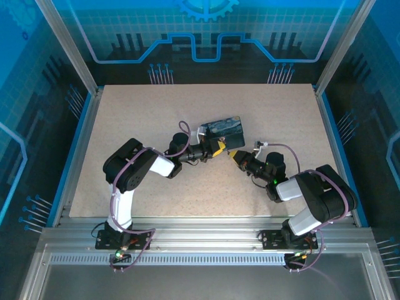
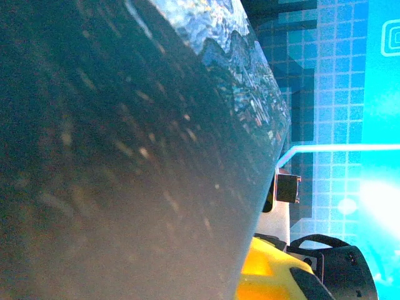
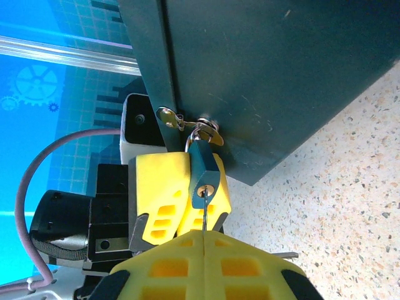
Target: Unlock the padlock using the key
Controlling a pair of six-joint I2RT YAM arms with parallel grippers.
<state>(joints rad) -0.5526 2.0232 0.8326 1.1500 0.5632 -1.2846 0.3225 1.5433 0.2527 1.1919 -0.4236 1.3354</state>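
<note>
Speckled beige table [image 1: 156, 112] inside a blue-walled enclosure with aluminium posts at the corners; dark box [image 1: 226, 128] with a painted lid sits near the table's middle, well apart from every edge.

Padlock [image 3: 204, 170] hangs on the hasp [image 3: 181, 122] at the box's front wall, between the two arms; small teal body. In the right wrist view its long axis runs top to bottom, shackle end up through the hasp, keyhole end facing the right gripper [image 3: 204, 240].

Key [image 3: 204, 214] is seated in the keyhole; its blade is in line with the padlock's long axis and runs straight back into the right gripper. That claw is clenched on the key's head, yellow fingers meeting at a thin seam.

Left gripper [image 1: 217, 148] comes in from the opposite side, low over the table; its yellow fingers are clamped on the padlock body, one on each flank.

Both grippers are nearly nose to nose at the box front, tight space there; bare table is open to the left, the right and the far side of the box.
</note>
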